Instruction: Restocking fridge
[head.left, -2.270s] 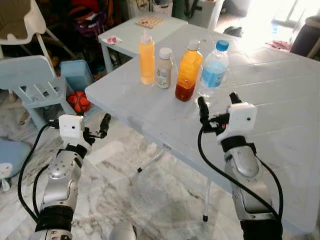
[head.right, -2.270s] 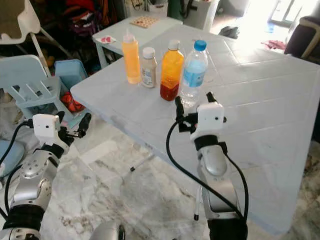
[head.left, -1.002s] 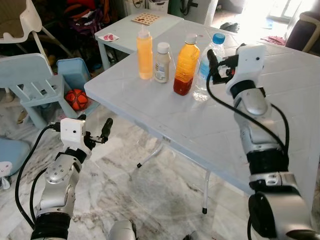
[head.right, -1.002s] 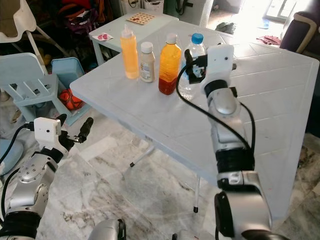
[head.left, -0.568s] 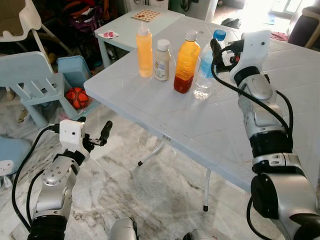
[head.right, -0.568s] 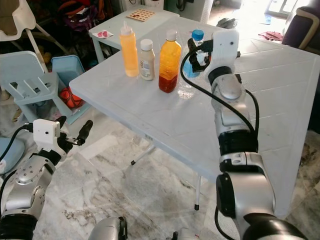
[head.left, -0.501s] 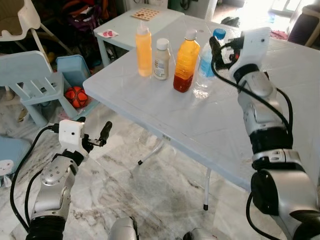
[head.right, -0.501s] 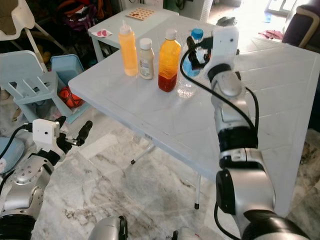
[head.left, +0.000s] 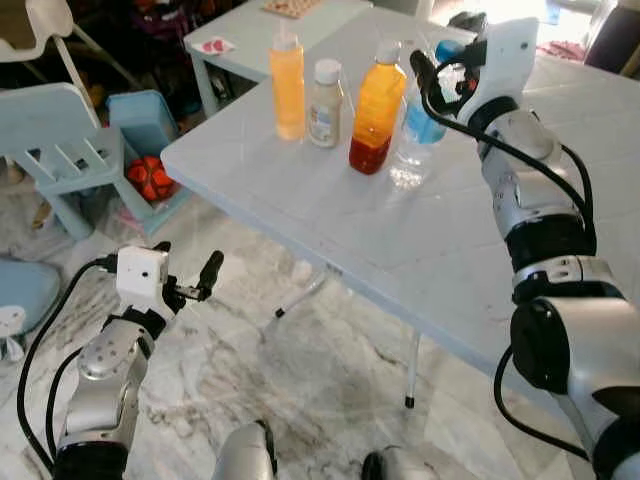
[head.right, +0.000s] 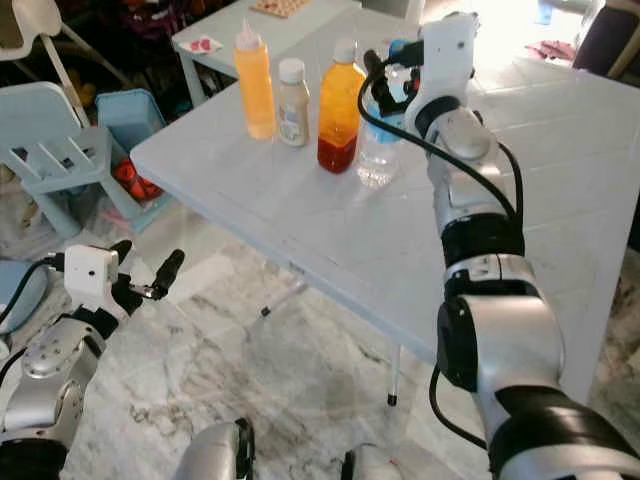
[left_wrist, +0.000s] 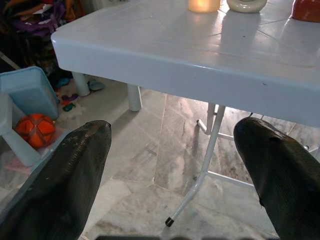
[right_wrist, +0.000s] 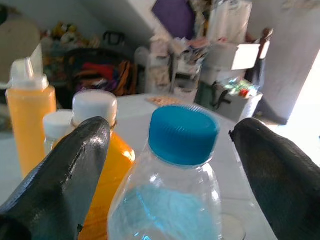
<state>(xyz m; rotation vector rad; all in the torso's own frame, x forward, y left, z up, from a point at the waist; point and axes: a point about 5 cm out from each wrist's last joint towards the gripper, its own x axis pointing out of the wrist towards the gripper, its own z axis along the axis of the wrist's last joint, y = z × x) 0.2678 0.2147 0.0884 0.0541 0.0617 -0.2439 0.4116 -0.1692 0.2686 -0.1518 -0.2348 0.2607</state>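
Raised slightly a couple of seconds ago, the right gripper (head.right: 385, 62) now hangs at the cap of the water bottle (head.left: 420, 118), fingers spread wide with the blue cap (right_wrist: 183, 133) between them and no contact visible. Its left finger (right_wrist: 55, 175) and right finger (right_wrist: 282, 170) flank the bottle's neck in the wrist view, which looks past the cap at the amber bottle (right_wrist: 97, 165), a white-capped bottle (right_wrist: 57, 127) and the orange squeeze bottle (right_wrist: 30, 110).

All four bottles stand in a row on the pale blue table (head.left: 330, 190), well ahead of the left gripper and just below the right one; the water bottle is the rightmost, with the amber bottle (head.left: 377, 110) just beside it.

Low and off the table's near corner, the left gripper (head.left: 185, 270) hangs over the marble floor (head.left: 300, 380), fingers apart and empty. Its wrist view looks under the table edge toward a table leg (left_wrist: 200, 175) and an orange ball (left_wrist: 32, 127) beside a blue bin (left_wrist: 27, 95).
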